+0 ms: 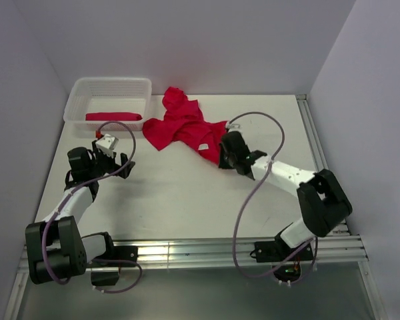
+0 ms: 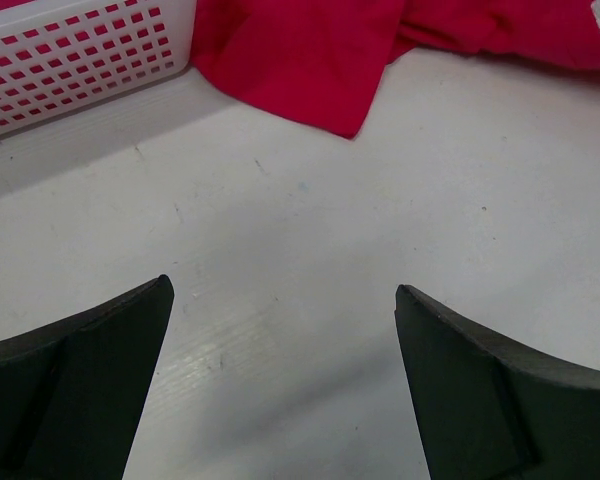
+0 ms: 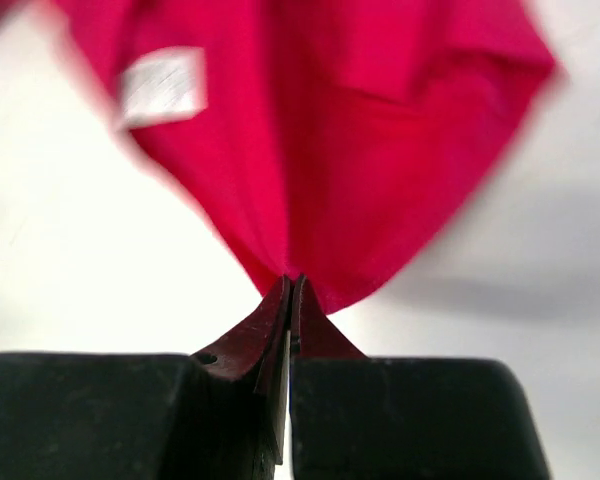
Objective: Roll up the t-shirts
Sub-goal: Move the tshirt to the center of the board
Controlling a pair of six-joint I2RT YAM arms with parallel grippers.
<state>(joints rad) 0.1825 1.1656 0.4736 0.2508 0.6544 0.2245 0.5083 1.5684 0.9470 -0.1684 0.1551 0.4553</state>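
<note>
Two t-shirts (image 3: 360, 150), one hem in right pincer (image 3: 292, 287)

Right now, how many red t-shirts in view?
2. One t-shirt lies bundled in the white basket, far left; the other t-shirt is crumpled on the table beside it, edge pinched in the right tool. The heap could hide more.

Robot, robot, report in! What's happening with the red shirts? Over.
Right pincer shut on crumpled t-shirt edge. Left pincer open, empty. In basket: second t-shirt. Nothing in the way.
</note>
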